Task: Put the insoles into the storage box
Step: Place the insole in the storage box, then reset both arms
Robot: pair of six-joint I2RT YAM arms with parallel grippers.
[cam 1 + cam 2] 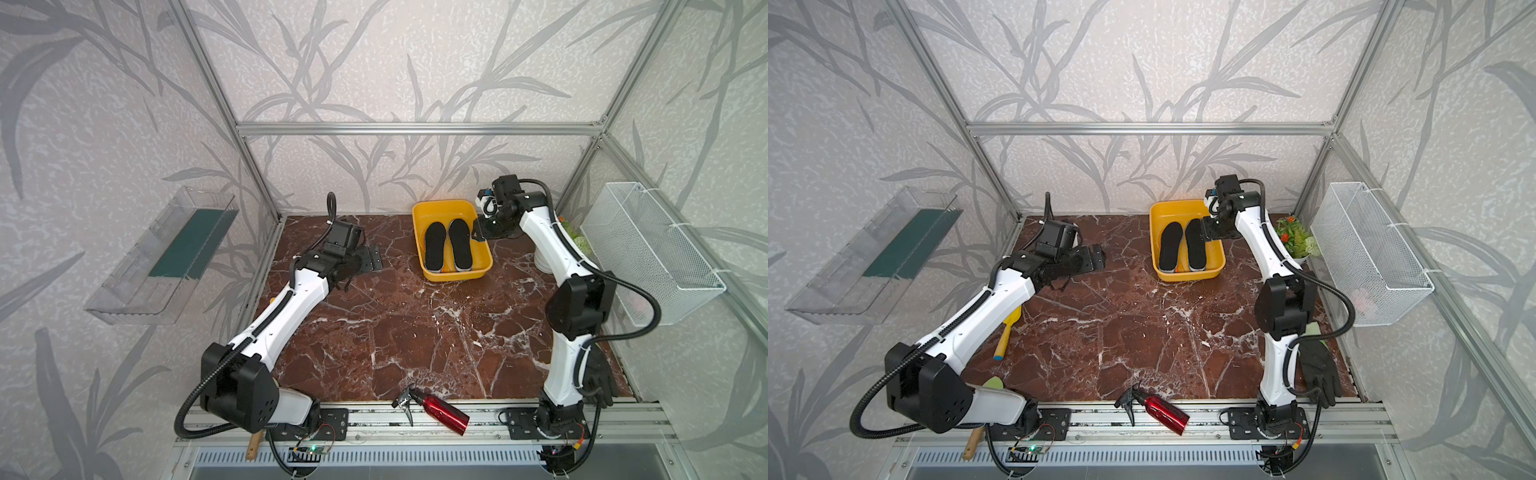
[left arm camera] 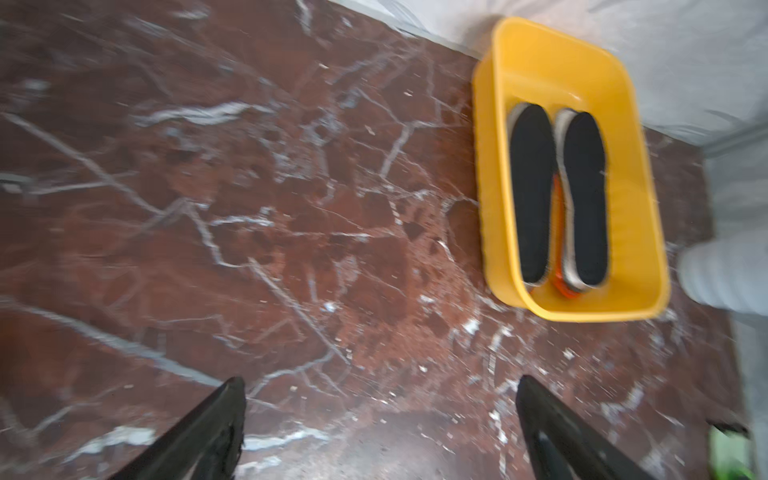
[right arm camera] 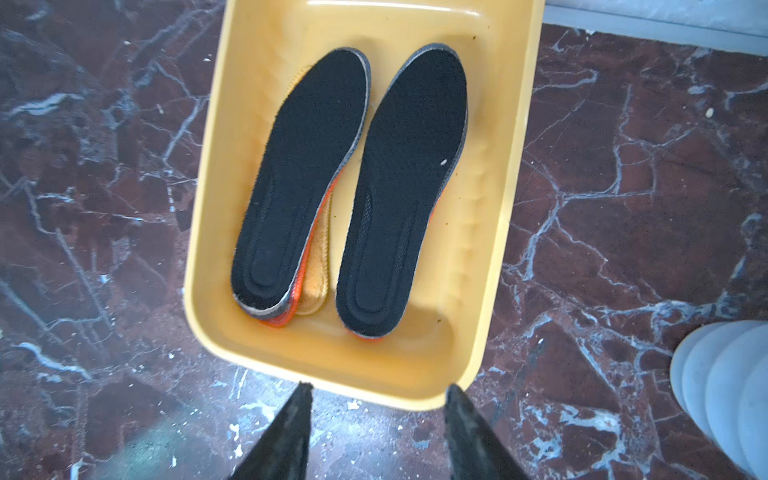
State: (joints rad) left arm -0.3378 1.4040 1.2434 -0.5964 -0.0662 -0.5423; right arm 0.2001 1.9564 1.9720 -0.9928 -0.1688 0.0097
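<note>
Right gripper (image 3: 378, 411) spread empty by storage box (image 3: 490, 232) rim, left gripper (image 2: 380, 399) spread wide, red-brown marble tabletop (image 1: 395, 332), leaf-patterned walls (image 1: 374, 62)

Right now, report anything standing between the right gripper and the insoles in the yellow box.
Nothing visible does. The right gripper hangs open and empty over the storage box at its rim, and the two black insoles lie uncovered inside, side by side. Only the box's low wall sits below the fingertips.
</note>
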